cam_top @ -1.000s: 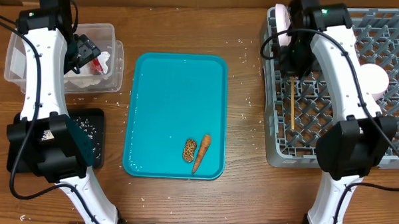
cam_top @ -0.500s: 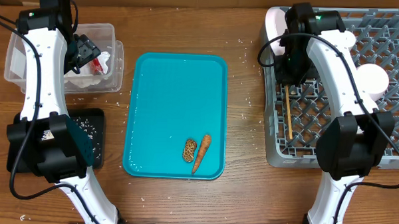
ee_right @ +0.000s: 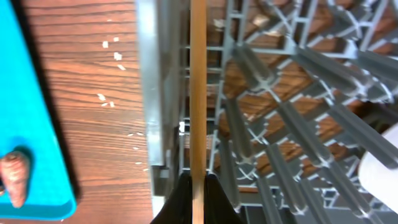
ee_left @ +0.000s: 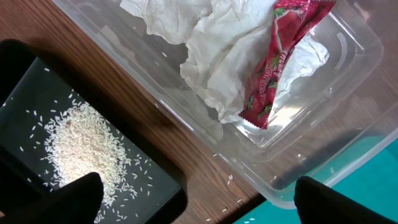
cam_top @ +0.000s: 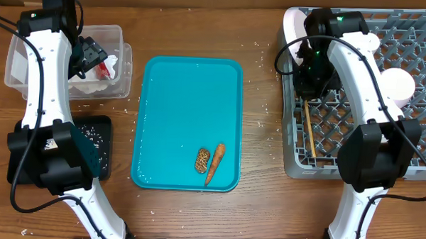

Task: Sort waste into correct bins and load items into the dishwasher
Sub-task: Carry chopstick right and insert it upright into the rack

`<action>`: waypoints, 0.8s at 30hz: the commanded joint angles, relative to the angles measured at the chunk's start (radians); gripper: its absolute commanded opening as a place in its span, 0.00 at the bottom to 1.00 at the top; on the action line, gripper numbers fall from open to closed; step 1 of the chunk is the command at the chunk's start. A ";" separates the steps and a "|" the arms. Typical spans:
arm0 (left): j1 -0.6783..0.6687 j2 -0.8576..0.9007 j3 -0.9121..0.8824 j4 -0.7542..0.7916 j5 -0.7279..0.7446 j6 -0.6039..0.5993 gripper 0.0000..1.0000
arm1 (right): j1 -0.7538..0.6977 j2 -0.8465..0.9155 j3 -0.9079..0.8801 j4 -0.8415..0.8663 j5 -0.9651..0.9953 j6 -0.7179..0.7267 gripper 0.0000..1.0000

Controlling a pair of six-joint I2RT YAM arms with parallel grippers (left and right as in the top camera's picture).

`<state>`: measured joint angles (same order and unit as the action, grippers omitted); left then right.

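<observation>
The right gripper [ee_right: 198,186] has its jaws pinched on the chopstick [ee_right: 198,87] — it lies along the grey rack's [cam_top: 297,147] left edge. The left gripper [ee_left: 196,196], jaws wide, hangs over the clear tub [ee_left: 323,140] — wrapper [ee_left: 277,59] and paper [ee_left: 211,56] inside.

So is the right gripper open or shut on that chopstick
Shut: the right gripper pinches the chopstick, which lies along the grey rack.

Teal tray [cam_top: 189,97], orange carrot [cam_top: 215,163], brown speckled lump [cam_top: 202,160], grey rack [cam_top: 414,41]
</observation>
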<state>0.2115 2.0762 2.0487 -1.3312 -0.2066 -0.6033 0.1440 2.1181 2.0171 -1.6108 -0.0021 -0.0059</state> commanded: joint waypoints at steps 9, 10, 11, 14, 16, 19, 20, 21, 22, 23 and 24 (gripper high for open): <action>0.002 -0.015 0.008 0.001 -0.010 -0.003 1.00 | 0.000 -0.014 -0.002 0.143 -0.045 -0.036 0.10; 0.002 -0.015 0.008 0.001 -0.010 -0.003 1.00 | 0.000 -0.014 -0.002 0.145 -0.045 -0.036 0.10; 0.002 -0.015 0.008 0.001 -0.010 -0.003 1.00 | 0.000 -0.014 -0.002 0.150 -0.045 -0.036 0.10; 0.002 -0.015 0.008 0.001 -0.010 -0.003 1.00 | 0.000 -0.014 -0.002 0.165 -0.055 -0.036 0.10; 0.001 -0.015 0.008 0.001 -0.010 -0.003 1.00 | 0.001 -0.014 -0.002 0.160 -0.064 -0.036 0.08; 0.002 -0.015 0.008 0.001 -0.010 -0.003 1.00 | 0.001 -0.014 -0.002 0.147 -0.063 -0.036 0.08; 0.002 -0.015 0.008 0.001 -0.010 -0.003 1.00 | 0.001 -0.014 -0.002 0.146 -0.064 -0.035 0.08; 0.002 -0.015 0.008 0.001 -0.010 -0.003 1.00 | 0.001 -0.014 -0.002 0.144 -0.065 -0.034 0.09; 0.002 -0.015 0.008 0.001 -0.010 -0.003 1.00 | 0.001 -0.014 -0.002 0.143 -0.068 -0.025 0.10; 0.002 -0.015 0.008 0.001 -0.010 -0.003 1.00 | 0.001 -0.014 -0.002 0.143 -0.068 -0.013 0.11; 0.002 -0.015 0.008 0.001 -0.010 -0.003 1.00 | 0.001 -0.014 -0.002 0.142 -0.068 0.008 0.12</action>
<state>0.2111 2.0762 2.0487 -1.3315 -0.2066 -0.6033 0.1444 2.1181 2.0155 -1.4673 -0.0559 -0.0265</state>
